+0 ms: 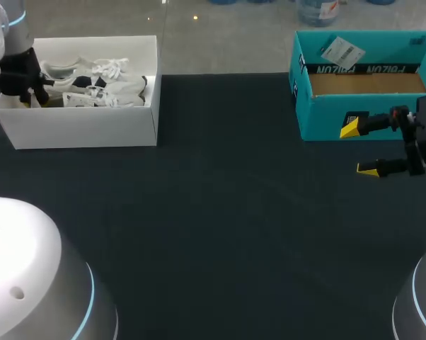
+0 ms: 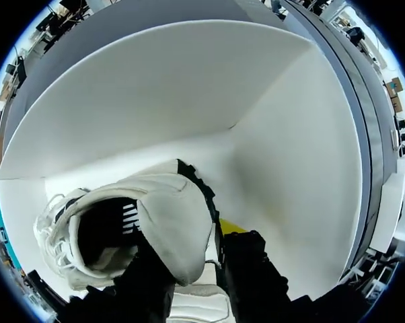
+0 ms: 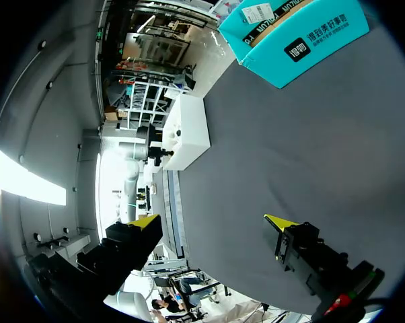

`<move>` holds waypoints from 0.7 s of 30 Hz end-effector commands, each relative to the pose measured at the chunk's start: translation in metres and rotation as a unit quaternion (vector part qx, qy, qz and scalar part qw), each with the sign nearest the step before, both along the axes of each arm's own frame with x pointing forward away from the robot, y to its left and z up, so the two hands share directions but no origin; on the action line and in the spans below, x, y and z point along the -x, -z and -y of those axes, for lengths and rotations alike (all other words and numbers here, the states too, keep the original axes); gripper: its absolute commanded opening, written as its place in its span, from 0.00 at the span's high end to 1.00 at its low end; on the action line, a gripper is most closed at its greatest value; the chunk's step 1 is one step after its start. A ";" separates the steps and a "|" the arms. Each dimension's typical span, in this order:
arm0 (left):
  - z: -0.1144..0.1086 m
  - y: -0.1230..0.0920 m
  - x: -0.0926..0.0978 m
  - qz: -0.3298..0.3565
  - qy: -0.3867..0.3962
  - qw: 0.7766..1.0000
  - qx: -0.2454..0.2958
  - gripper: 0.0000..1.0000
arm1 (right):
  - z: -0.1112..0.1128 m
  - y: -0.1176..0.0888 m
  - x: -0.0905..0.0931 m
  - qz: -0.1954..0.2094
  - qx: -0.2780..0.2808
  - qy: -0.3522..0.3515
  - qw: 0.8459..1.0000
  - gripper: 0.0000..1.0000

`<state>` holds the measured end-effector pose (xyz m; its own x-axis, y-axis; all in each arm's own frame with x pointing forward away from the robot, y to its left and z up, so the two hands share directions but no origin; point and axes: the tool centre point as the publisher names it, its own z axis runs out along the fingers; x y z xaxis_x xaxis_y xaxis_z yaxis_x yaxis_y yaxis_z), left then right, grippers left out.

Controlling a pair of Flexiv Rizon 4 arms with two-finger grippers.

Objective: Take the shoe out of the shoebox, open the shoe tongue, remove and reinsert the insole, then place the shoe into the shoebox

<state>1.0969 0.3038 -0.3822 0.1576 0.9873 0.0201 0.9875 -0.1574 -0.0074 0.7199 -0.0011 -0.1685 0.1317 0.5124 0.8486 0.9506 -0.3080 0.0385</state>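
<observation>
A white shoebox (image 1: 78, 127) stands at the table's far left with white lace-up shoes (image 1: 93, 81) inside. My left gripper (image 1: 29, 88) is down in the box's left end. In the left wrist view its black fingers (image 2: 253, 269) straddle the heel of a white shoe (image 2: 169, 222), one inside the opening and one outside, so the left gripper (image 2: 192, 245) is shut on the heel. The box's white wall (image 2: 189, 101) rises ahead of it. My right gripper (image 1: 359, 147) hovers open and empty over the table, just in front of a teal box (image 1: 354, 106).
The teal box (image 3: 303, 40) at the far right is lidless, with a cardboard floor and a paper tag inside. The dark tabletop (image 1: 227, 212) stretches between the two boxes. In the right wrist view the white shoebox (image 3: 189, 131) lies far ahead of the right gripper (image 3: 212, 221).
</observation>
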 end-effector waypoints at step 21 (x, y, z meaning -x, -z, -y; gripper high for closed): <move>-0.006 -0.052 0.012 -0.022 0.101 0.995 -0.006 1.00 | -0.001 0.000 0.001 -0.001 0.002 0.001 1.000 0.00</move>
